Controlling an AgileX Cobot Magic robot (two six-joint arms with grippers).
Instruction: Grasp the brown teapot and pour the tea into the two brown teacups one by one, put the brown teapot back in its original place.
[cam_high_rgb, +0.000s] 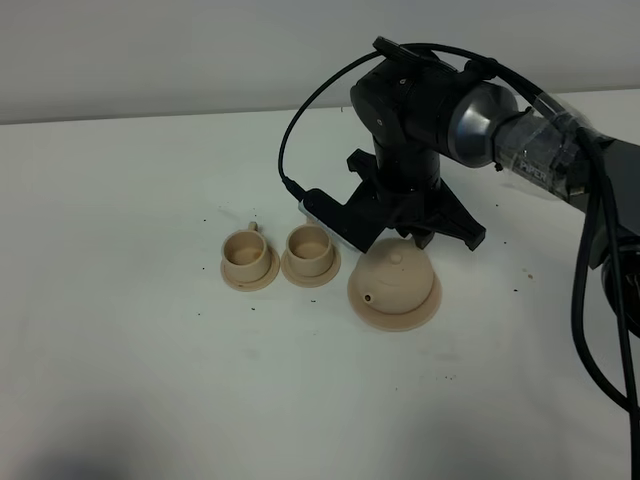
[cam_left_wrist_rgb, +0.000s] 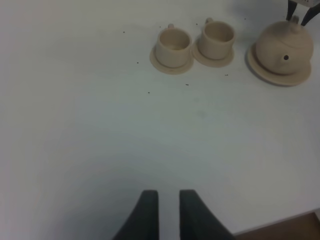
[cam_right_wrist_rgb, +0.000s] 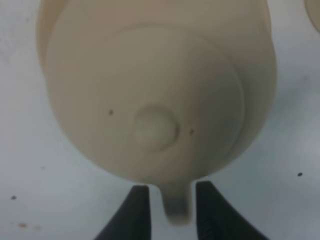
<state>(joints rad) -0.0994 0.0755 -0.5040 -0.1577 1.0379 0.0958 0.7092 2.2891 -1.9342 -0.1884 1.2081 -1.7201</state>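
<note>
The brown teapot (cam_high_rgb: 395, 280) stands with its lid on upon its wide saucer (cam_high_rgb: 425, 305), right of centre; it also shows in the left wrist view (cam_left_wrist_rgb: 282, 47). The two brown teacups (cam_high_rgb: 247, 252) (cam_high_rgb: 310, 245) stand on small saucers side by side to its left. No tea shows in either cup. My right gripper (cam_high_rgb: 415, 237) is just behind the teapot. In the right wrist view it (cam_right_wrist_rgb: 172, 200) is open, with a finger on each side of the loop handle (cam_right_wrist_rgb: 176, 205) and small gaps. My left gripper (cam_left_wrist_rgb: 169, 215) is empty, fingers nearly together, far from the cups.
The white table (cam_high_rgb: 120, 350) carries small dark specks around the cups. Its front edge (cam_left_wrist_rgb: 300, 227) shows near my left gripper. A black cable (cam_high_rgb: 300, 130) loops from the right arm above the cups.
</note>
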